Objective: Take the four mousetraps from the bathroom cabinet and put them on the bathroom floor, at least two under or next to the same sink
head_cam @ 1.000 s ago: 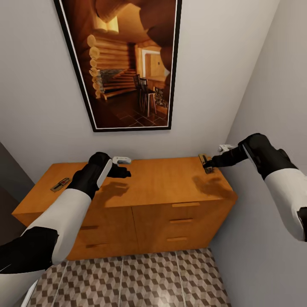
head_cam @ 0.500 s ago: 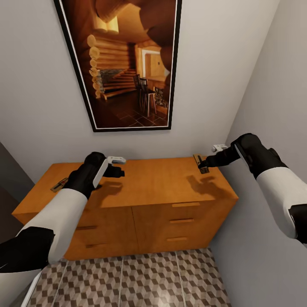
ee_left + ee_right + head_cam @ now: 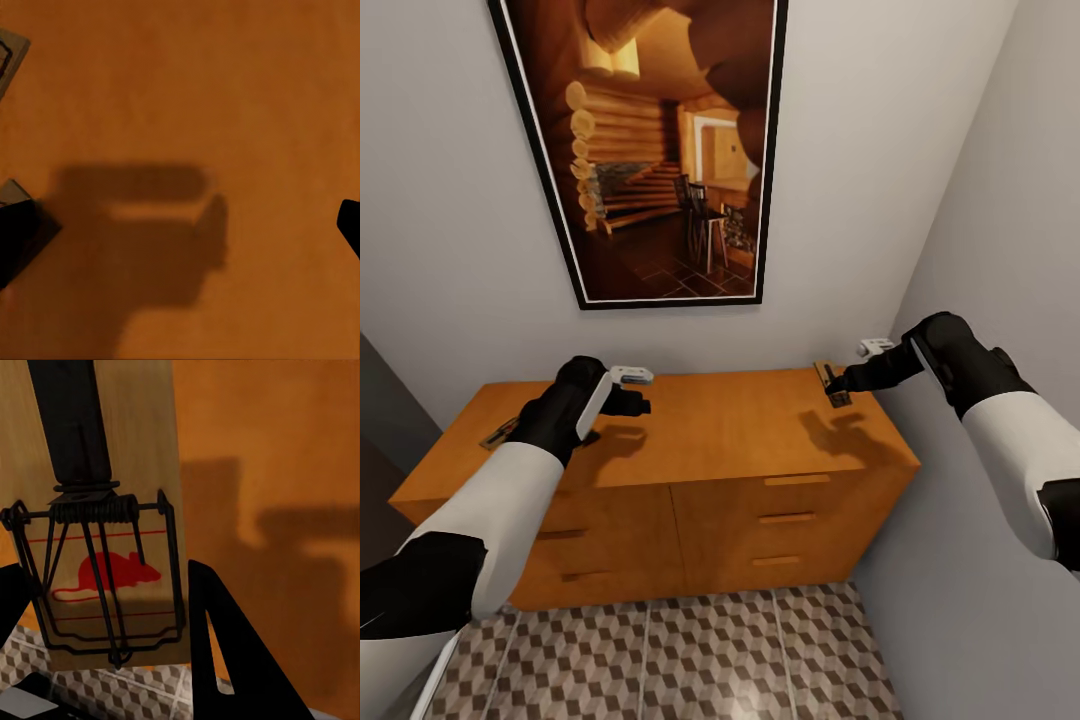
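Mousetrap (image 3: 105,547), flat pale wood with wire spring, is sitting clamped in the right hand (image 3: 838,383) above the orange-brown wooden cabinet (image 3: 740,430), pickup step; next it needs carrying down to the cube-patterned tiled bathroom floor (image 3: 690,650). The left hand (image 3: 622,400) is hovering with fingers apart.

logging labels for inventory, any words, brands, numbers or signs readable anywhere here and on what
No readable text anywhere.
The mousetrap held in the right gripper bears a red mouse silhouette and thin red lines, no letters.
The framed picture on the wall shows a log interior, no writing.
The cabinet fronts are unmarked.
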Available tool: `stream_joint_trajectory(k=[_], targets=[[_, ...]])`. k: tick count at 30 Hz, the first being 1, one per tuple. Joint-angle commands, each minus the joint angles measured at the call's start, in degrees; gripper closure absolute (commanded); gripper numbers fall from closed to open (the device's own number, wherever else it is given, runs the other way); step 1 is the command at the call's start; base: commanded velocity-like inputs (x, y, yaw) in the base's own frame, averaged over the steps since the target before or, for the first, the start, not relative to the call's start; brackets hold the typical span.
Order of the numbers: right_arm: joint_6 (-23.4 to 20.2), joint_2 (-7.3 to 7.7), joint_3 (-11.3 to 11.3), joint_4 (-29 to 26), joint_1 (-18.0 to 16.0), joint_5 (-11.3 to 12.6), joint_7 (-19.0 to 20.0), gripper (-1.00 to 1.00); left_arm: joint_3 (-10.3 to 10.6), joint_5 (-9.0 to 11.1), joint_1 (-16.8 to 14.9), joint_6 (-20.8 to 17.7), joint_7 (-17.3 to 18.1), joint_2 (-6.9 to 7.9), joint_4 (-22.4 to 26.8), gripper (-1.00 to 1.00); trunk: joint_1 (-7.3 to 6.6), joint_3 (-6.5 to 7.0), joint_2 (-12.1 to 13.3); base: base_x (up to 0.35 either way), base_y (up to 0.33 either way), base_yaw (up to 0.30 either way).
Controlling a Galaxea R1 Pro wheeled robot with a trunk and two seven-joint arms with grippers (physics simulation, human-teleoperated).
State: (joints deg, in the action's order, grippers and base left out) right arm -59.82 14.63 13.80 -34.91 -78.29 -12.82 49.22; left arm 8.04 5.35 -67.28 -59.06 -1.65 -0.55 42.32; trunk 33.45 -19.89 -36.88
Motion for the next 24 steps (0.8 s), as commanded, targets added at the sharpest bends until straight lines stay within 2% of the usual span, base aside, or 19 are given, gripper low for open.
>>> stream_joint_trajectory(k=[1,8,18,24], targets=[[-0.18,0.07,0.19,-0.07,-0.07,-0.43,0.44,1.0,0.11,0.48,-0.07,-0.22,-0.26,0.06,0.05,-1.0,0.02,-0.09,-0.08,0.0,0.136,0.0],[-0.18,0.13,0.38,-0.86,-0.07,-0.45,0.38,1.0,-0.02,0.48,-0.05,-0.26,-0.28,0.48,0.1,-1.0,0.02,-0.09,-0.08,0.0,0.268,0.0],[-0.18,-0.01,0.52,-2.65,-0.06,-0.62,-0.3,1.0,-0.04,0.54,-0.07,-0.26,-0.28,2.75,0.08,-1.0,0.02,-0.09,-0.08,0.0,0.32,0.0],[-0.18,0.0,0.52,-2.69,-0.06,-0.62,-0.82,1.0,0.01,0.57,-0.05,-0.27,-0.28,3.02,-0.04,-1.0,0.02,-0.09,-0.08,0.0,0.281,0.0]])
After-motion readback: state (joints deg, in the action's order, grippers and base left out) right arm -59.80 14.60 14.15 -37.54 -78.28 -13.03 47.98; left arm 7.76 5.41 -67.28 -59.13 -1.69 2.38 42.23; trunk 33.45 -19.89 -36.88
